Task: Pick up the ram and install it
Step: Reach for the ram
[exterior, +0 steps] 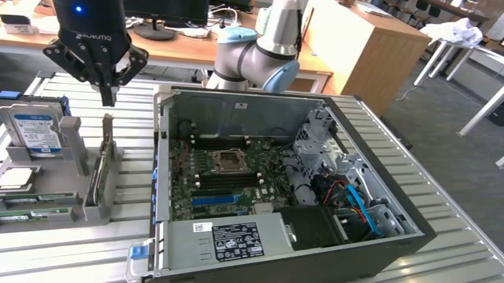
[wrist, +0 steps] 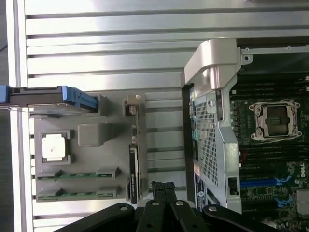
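Gripper [exterior: 108, 99] hangs with fingers pressed together, holding nothing, above gray holder [exterior: 55, 188]. Expansion card [exterior: 96, 177] stands on edge in the holder's slot, just beside open computer case [exterior: 228, 112].

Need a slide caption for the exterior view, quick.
Gripper, jaws shut, hangs above the parts holder beside the open PC case; ram lies in the holder.
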### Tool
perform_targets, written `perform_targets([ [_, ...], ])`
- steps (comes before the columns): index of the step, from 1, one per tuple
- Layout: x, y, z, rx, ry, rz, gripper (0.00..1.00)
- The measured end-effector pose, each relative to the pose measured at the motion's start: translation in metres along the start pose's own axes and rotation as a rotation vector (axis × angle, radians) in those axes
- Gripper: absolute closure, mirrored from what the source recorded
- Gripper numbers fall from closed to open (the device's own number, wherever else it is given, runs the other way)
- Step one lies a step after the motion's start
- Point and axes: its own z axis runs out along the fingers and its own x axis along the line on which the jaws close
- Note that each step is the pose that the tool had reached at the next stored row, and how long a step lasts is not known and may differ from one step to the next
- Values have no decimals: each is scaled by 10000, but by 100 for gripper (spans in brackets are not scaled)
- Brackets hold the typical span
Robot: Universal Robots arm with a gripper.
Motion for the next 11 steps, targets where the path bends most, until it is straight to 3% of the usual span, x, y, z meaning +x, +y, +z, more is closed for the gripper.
perform_targets([
  [11,214,-13,-5,1,0,-1,89],
])
